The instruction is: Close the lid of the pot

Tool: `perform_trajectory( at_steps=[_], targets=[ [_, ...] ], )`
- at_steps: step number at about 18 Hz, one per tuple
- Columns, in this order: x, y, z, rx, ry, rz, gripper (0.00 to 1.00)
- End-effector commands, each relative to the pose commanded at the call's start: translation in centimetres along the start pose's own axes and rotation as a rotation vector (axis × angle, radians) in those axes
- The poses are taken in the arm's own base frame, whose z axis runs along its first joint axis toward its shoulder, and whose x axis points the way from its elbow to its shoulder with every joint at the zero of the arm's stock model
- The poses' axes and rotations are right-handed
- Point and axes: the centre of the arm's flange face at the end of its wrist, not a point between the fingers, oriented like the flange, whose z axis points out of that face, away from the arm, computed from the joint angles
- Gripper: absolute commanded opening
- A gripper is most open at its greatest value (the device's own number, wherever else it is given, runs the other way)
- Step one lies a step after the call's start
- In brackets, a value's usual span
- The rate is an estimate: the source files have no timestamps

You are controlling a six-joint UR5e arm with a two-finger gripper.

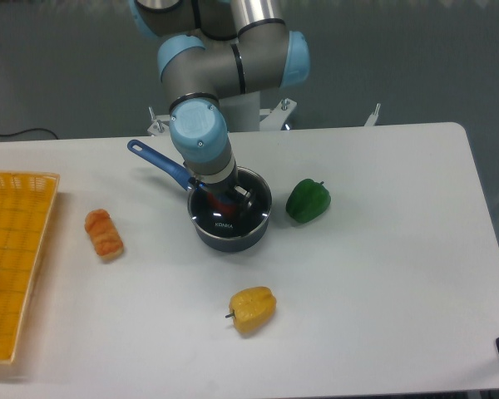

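Observation:
The dark blue-grey pot (251,233) stands mid-table, its bright blue handle (160,163) pointing back-left. The clear glass pot lid (224,224), with white lettering, lies flat across the pot's mouth. My gripper (224,198) reaches straight down onto the lid's centre. It hides the knob, and its fingers (247,194) stand close on either side of the centre. The gripper looks shut on the knob.
A green pepper (308,200) sits just right of the pot. A yellow pepper (253,308) lies in front of it. An orange food piece (104,233) lies to the left. The yellow mesh tray (17,262) is at the left edge.

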Motion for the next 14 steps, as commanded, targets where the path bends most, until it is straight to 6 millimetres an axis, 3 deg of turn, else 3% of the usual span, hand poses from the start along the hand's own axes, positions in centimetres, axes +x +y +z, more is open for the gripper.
perform_trajectory(
  at_steps=[2,5,10,14],
  targets=[
    [-0.3,0.1,-0.4,0.006,-0.006,-0.005,1.0],
    [-1.3,0.1,-2.0,0.028,-0.026,-0.022,1.0],
    [-5.4,1.4,-6.4,0.101,-0.083,-0.073,1.0],
    [-7.8,3.1,-6.9,0.12,-0.105,-0.112,1.0]
  ],
)
